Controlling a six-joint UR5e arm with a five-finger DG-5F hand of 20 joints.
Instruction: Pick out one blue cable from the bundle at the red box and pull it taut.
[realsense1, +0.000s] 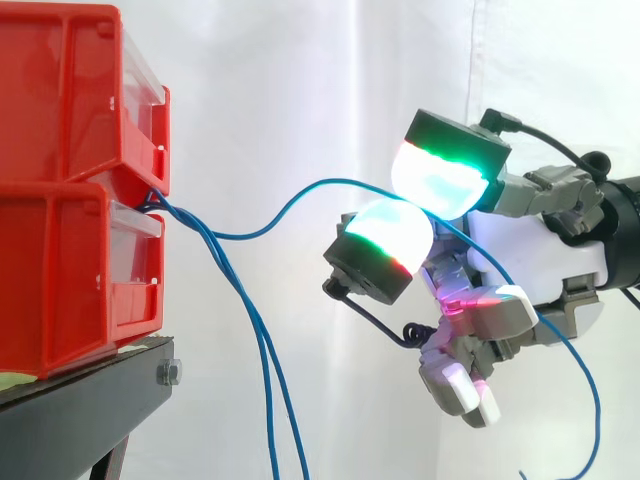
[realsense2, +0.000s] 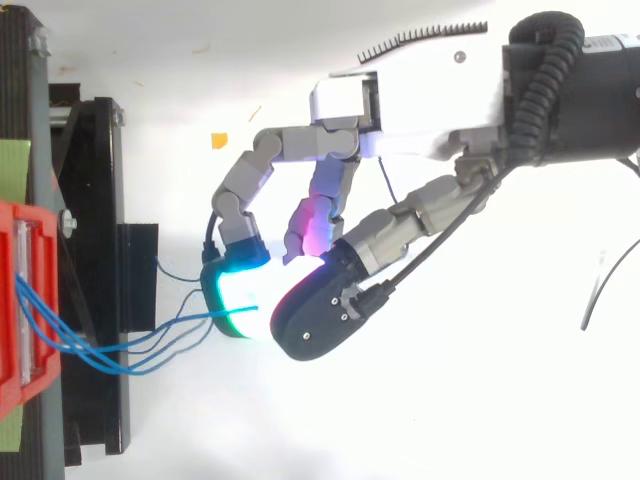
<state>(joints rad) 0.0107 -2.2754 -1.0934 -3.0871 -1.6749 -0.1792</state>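
Two red bins (realsense1: 70, 190) are stacked at the left on a black stand. A bundle of thin blue cables (realsense1: 215, 250) comes out between them, and most of it hangs down past the stand. One blue cable (realsense1: 300, 195) leaves the bundle, sags a little, then rises to my hand (realsense1: 530, 250) to the right of the bins. It passes between two green-white glowing fingertips (realsense1: 445, 180) that pinch it, and its free end loops down behind the hand. From above, the same cable (realsense2: 180, 322) runs from the bins (realsense2: 15, 300) to the pads of the hand (realsense2: 420, 100).
The black stand (realsense1: 90, 400) carries the bins, with a bolt at its front corner. A white curtain hangs behind everything. From above, a small orange scrap (realsense2: 219, 139) lies on the white floor near the stand (realsense2: 100, 250).
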